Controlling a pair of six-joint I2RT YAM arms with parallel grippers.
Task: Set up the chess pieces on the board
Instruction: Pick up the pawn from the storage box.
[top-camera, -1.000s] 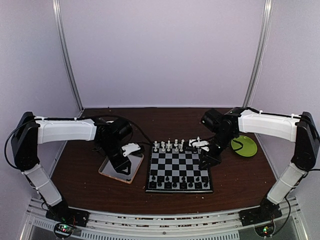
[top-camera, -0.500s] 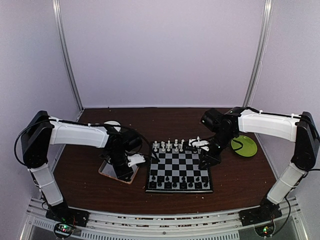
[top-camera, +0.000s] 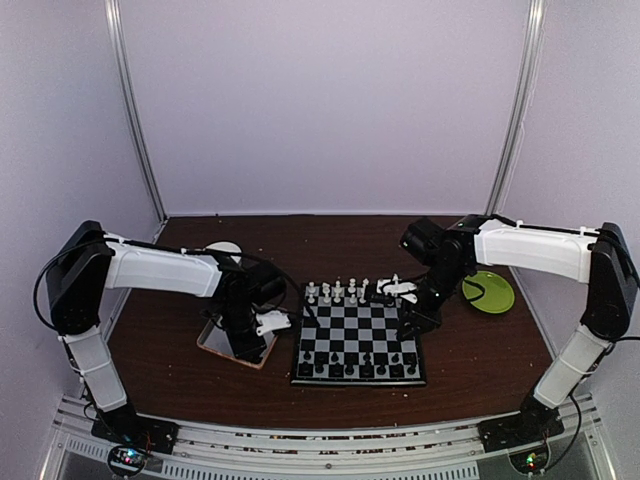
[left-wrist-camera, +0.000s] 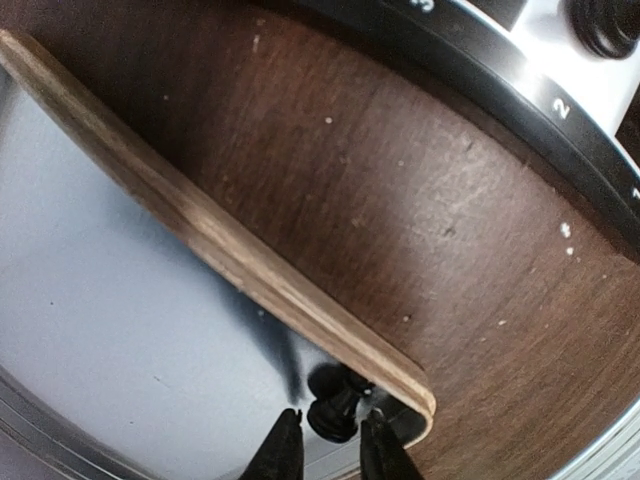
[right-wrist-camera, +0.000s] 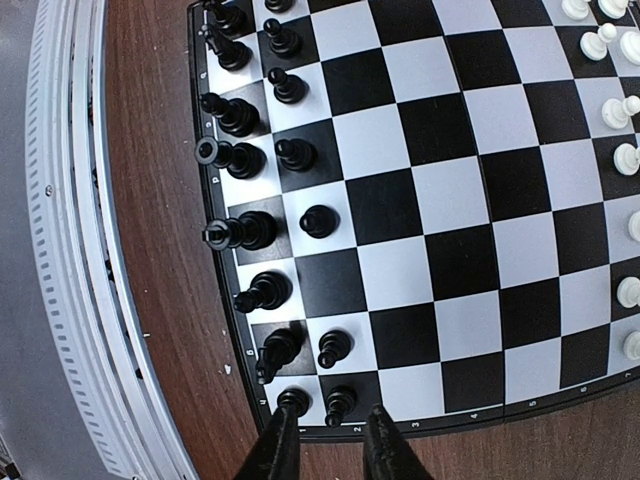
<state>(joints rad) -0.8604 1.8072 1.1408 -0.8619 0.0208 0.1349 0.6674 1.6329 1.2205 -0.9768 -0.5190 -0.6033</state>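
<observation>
Pickup step. At the bottom of the left wrist view, the left hand straddles a black piece on the tray. I can't tell if it grips yet. The right hand hangs slightly open and empty over the board. Next comes a clean lift across to the board.

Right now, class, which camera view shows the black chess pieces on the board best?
The right wrist view: the black chess pieces stand in two rows on the board, each shape distinct. The top external view shows only tiny dark specks. The left wrist view shows only part of one on the board.
</observation>
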